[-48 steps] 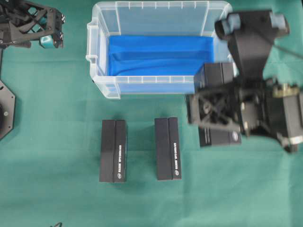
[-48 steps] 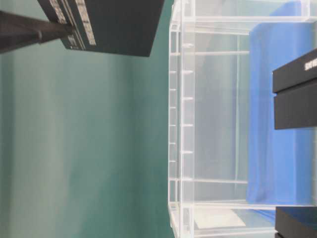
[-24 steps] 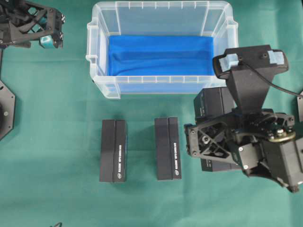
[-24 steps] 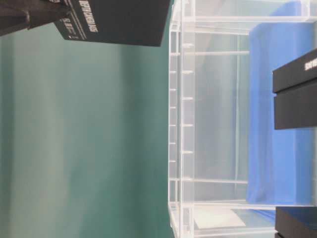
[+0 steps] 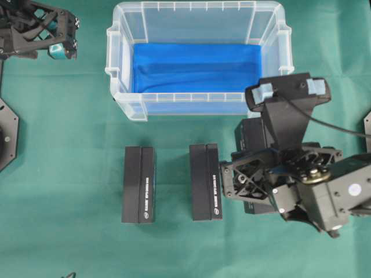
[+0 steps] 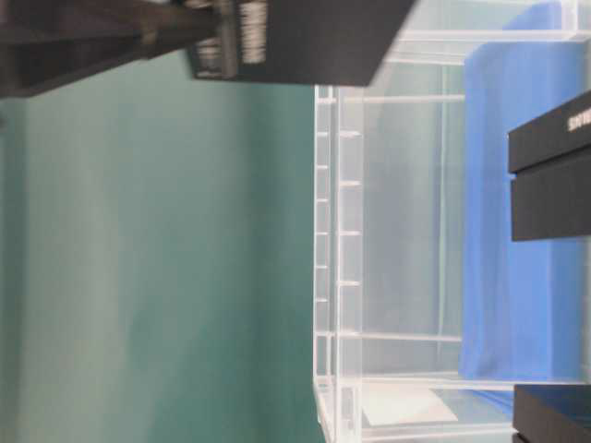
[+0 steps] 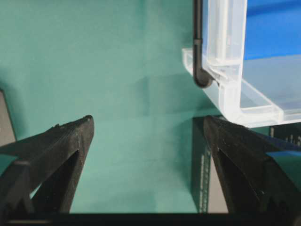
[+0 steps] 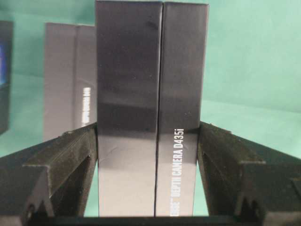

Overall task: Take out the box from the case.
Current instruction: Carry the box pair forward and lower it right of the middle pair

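While the right end effector (image 8: 148,155) clamps a black box (image 8: 150,103), lettering "DEPTH CAMERA D435i", left end effector (image 7: 148,141) spread wide

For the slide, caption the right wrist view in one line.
Right pincer clamps an upright black depth camera box above the green cloth, another black box behind.

The case (image 5: 197,52) stands at the rear centre of the table (image 5: 69,174). In front of it, two boxes lie side by side: one left (image 5: 138,184), one centre (image 5: 206,182). A third box (image 5: 250,139) sits right of these (held between the right gripper (image 5: 255,188) fingers).
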You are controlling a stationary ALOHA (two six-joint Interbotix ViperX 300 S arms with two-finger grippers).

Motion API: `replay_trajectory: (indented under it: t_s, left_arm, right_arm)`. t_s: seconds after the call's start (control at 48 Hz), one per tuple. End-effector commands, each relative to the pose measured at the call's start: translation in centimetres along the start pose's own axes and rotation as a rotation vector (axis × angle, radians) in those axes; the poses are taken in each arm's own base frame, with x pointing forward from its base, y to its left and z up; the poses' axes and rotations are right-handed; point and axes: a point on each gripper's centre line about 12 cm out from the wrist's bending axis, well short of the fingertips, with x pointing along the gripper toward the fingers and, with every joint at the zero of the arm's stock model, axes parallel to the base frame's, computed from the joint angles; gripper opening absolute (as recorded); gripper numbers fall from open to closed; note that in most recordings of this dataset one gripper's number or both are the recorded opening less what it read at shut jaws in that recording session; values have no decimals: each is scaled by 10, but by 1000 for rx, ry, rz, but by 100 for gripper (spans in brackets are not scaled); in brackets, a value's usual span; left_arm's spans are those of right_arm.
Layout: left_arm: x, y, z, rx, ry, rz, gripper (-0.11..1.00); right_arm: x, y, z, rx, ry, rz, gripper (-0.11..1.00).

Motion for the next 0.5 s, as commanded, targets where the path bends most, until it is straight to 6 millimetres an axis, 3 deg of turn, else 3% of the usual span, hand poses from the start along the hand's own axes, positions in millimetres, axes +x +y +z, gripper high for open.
replay_trajectory:
  t_s: [0.0, 0.479]
  left_arm:
    - [-7, -2, 2, -2, -10, -21, 97]
    - [-7, -2, 1, -1, -9, -21, 97]
  right_arm:
    - [2, -3, -1, 13, 19, 21, 67]
    - [84, -19, -33, 49, 89, 38, 67]
